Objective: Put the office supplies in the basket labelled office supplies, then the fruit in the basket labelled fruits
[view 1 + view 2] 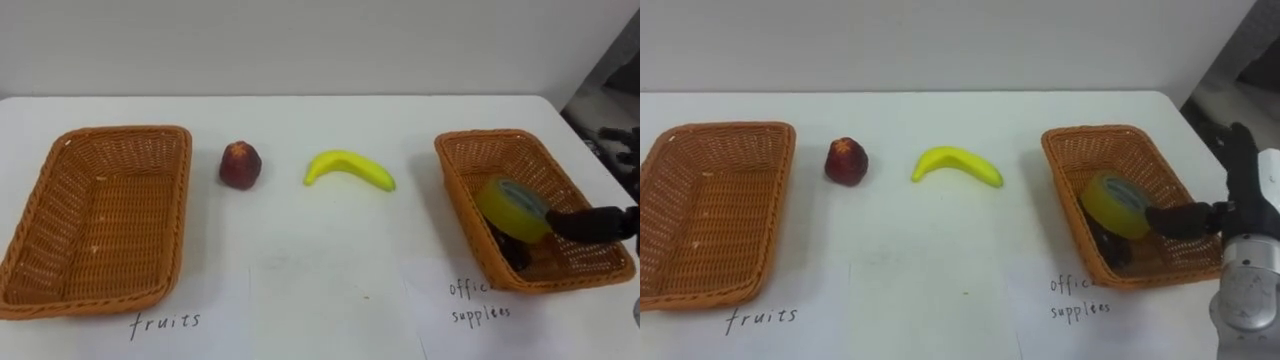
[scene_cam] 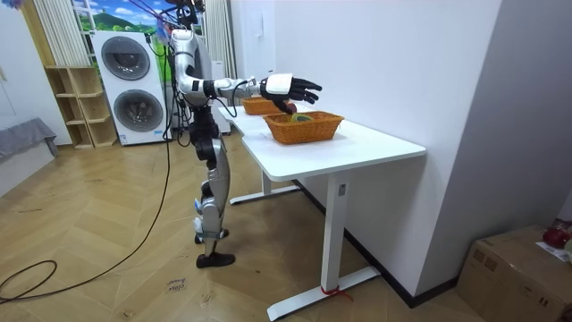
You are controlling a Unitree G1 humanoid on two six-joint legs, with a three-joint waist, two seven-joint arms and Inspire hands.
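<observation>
Your right hand (image 1: 1248, 212) is spread open at the office basket (image 1: 1100, 131); the banana (image 1: 956, 163) lies sideways, left of it.

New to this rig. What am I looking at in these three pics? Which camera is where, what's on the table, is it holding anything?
It is a two-legged humanoid robot standing at a table. Two pictures come from the eyes of its head camera, looking down; the third is from a camera in the room. On the table: an empty left basket, a red fruit, a banana, and a right basket with a yellow tape roll in it. Its right hand is open over that basket, thumb towards the tape, gripping nothing.
</observation>
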